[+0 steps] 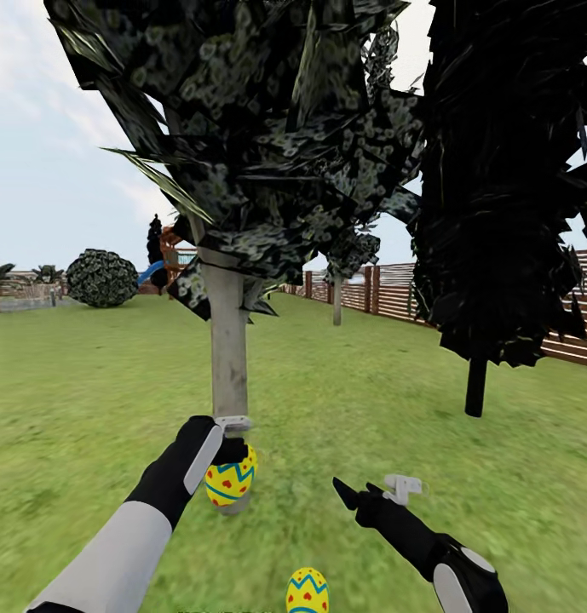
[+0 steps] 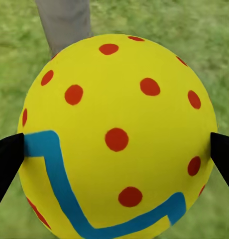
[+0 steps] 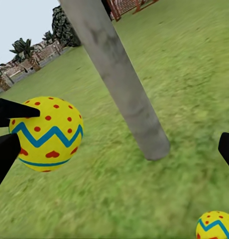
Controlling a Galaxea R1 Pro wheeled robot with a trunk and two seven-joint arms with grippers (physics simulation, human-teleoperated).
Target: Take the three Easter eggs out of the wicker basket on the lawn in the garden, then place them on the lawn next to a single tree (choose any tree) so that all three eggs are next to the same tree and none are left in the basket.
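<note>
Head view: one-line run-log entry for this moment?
left gripper: shut on egg, at pale tree trunk | right gripper: open, empty | second egg: on lawn

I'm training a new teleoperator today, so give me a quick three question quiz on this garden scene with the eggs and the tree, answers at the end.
1. True or false: the left gripper holds an Easter egg.
2. The held egg is in front of which trunk: A pale grey trunk, B thin black trunk, C fence?
3. Fill in: the right gripper is ___.

Key: 1 true. 2 A. 3 open; its fingers are spread with nothing between them, and a second egg lies on the lawn.
</note>
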